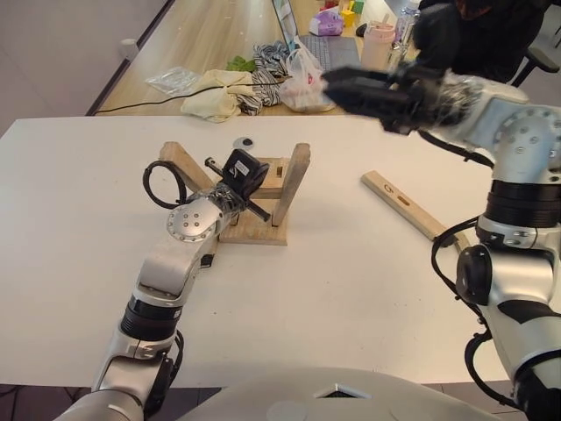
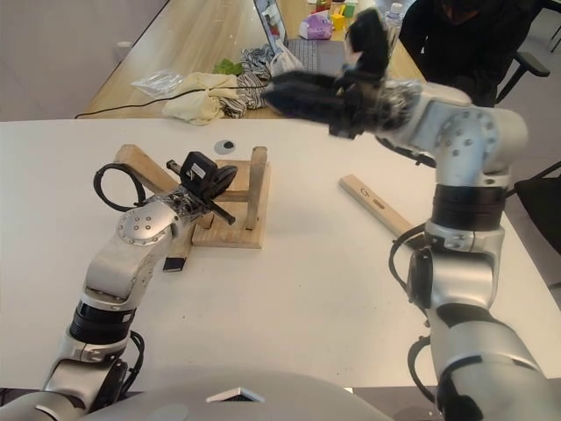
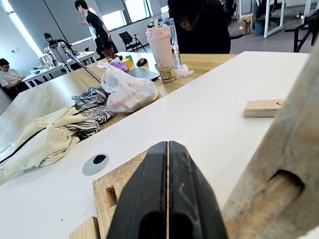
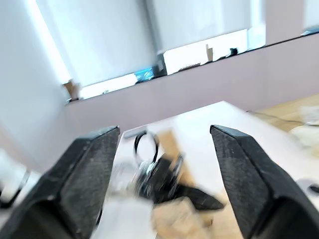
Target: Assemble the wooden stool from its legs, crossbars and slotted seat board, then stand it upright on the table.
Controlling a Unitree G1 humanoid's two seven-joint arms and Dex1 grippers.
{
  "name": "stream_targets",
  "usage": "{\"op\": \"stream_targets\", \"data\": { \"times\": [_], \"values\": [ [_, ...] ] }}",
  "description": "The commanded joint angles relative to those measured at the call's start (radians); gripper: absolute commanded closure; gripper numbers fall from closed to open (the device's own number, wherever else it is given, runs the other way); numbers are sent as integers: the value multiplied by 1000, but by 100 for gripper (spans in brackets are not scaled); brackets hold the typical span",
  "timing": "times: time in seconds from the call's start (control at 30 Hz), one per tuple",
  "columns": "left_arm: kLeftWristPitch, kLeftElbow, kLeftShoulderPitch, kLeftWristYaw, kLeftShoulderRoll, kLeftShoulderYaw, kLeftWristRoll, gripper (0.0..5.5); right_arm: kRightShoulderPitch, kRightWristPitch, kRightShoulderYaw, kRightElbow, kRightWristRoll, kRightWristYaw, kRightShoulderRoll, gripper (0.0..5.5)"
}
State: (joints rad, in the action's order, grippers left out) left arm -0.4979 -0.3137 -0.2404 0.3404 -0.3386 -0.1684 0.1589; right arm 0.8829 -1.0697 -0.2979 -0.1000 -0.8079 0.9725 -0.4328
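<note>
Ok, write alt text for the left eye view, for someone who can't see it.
A partly built wooden stool lies on a white table, with the robot's left hand shut just over it. The right hand hangs open above the table's far edge, and a loose wooden bar lies to the right.

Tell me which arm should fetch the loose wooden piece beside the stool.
Right, probably. The loose piece lies on that arm's side, and the right gripper is open and empty. The left gripper is shut at the part-built stool.
</note>
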Motion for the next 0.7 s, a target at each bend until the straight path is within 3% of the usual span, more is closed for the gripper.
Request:
{"op": "stream_targets", "data": {
  "times": [0.03, 0.2, 0.3, 0.4, 0.47, 0.53, 0.7],
  "values": [
    [140, 0, -125, -36, 80, 122, 56, 550, -108, 18, -153, 4, -72, -193, 85, 284],
    [3, -120, -406, -172, 104, 383, 306, 550, -254, 47, -98, 82, -10, -390, 161, 378],
    [-44, -77, -507, -242, 6, 557, 374, 550, -325, 131, 34, 74, 226, -650, 197, 414],
    [-67, 19, -380, -164, -169, 613, 300, 550, -421, 239, 242, 257, 420, -792, 243, 469],
    [-129, 55, -239, -71, -251, 610, 300, 550, -438, 271, 371, 356, 520, -848, 257, 506],
    [-201, 73, -78, 33, -302, 537, 299, 550, -417, 273, 470, 394, 586, -881, 279, 546],
    [-301, 28, 19, 76, -254, 424, 336, 550, -357, 277, 626, 375, 684, -848, 273, 549]
  ]
}}
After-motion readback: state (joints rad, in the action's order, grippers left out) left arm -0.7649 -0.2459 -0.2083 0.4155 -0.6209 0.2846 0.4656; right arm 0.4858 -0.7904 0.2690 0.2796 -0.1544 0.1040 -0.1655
